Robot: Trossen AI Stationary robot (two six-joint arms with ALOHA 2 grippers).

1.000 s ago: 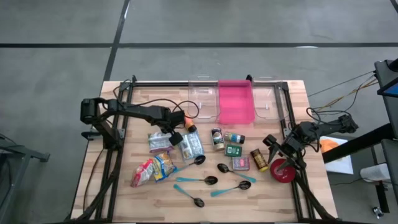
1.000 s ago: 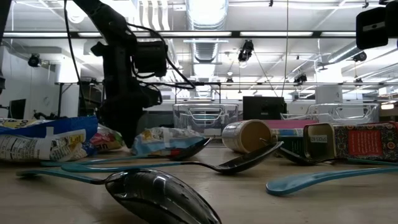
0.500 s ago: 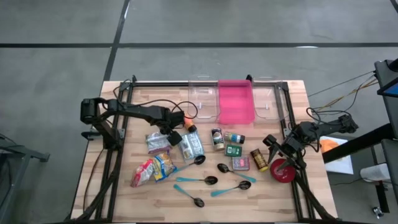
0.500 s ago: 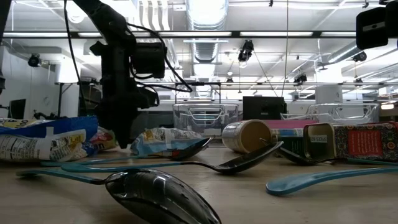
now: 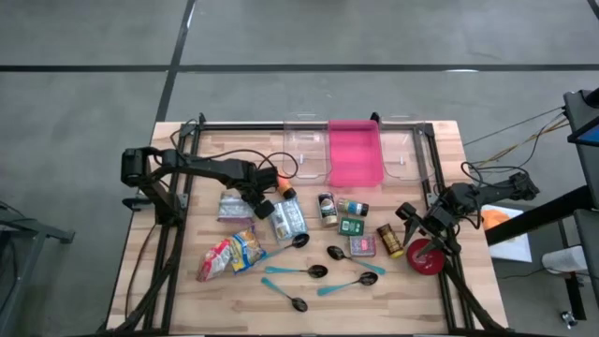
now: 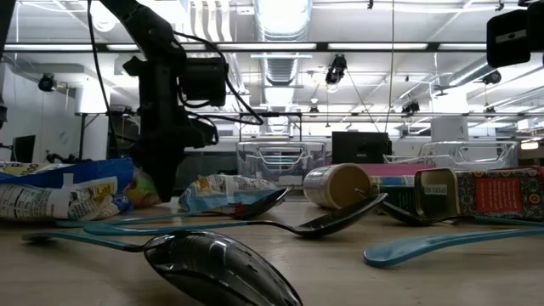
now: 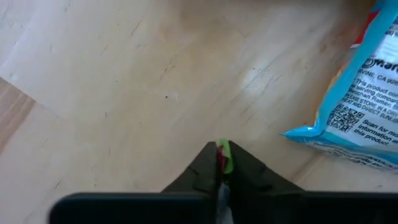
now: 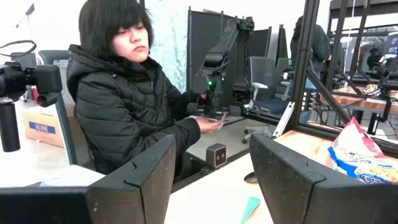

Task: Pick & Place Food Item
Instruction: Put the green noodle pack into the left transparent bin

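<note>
A silvery food packet with green and red print [image 5: 234,206] lies on the wooden table left of centre. My left gripper [image 5: 255,204] points straight down at the packet's right end and is shut on it. In the left wrist view the fingertips [image 7: 222,154] meet over a green and red sliver. A blue and white packet [image 5: 287,221] lies just to its right. My right gripper [image 5: 409,217] waits open and level at the table's right side, beside a red bowl; nothing is between its fingers [image 8: 211,180]. My left gripper pinches the food packet's right edge [image 7: 222,157] between its two fingers, which come from above and point down. Only a thin green and red strip shows between the tips. The rest of the packet [image 6: 146,189] lies on the table to the gripper's left.
A pink bin [image 5: 354,154] stands between two clear bins [image 5: 304,150] at the far edge. Cans and spice jars [image 5: 351,225], teal-handled spoons [image 5: 295,271] and another snack bag [image 5: 229,255] lie around the centre. A person sits beyond the table in the right wrist view.
My left gripper has shut on the food packet's right edge while staying in place. The packet has bunched up slightly toward the fingers and still lies on the table.
</note>
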